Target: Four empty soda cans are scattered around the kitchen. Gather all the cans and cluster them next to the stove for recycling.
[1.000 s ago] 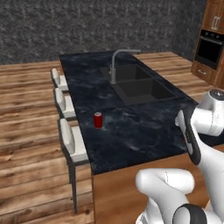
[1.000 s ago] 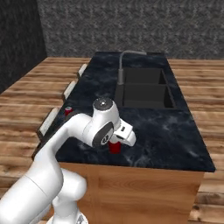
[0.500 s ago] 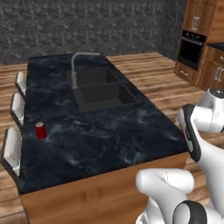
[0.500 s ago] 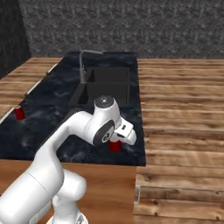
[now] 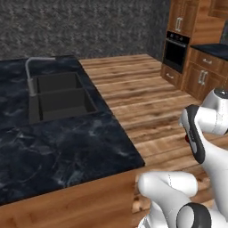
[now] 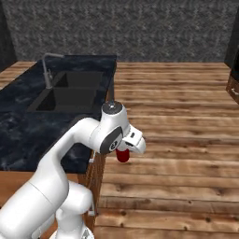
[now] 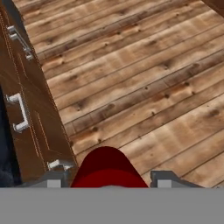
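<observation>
My hand point(image 7: 107, 181) grips a smooth red soda can point(image 6: 123, 155) between its fingers, held in the air above the plank wood floor point(image 6: 177, 121), just beside the end of the island. The island's surface point(image 5: 58, 147) is dark, glossy marbled stone with a sunken double sink point(image 5: 58, 98) and a thin curved metal tap point(image 5: 32, 71). Wood cabinet fronts with silver handles point(image 7: 19, 113) run alongside. A black wall oven point(image 5: 176, 51) sits well apart among wooden cabinets.
</observation>
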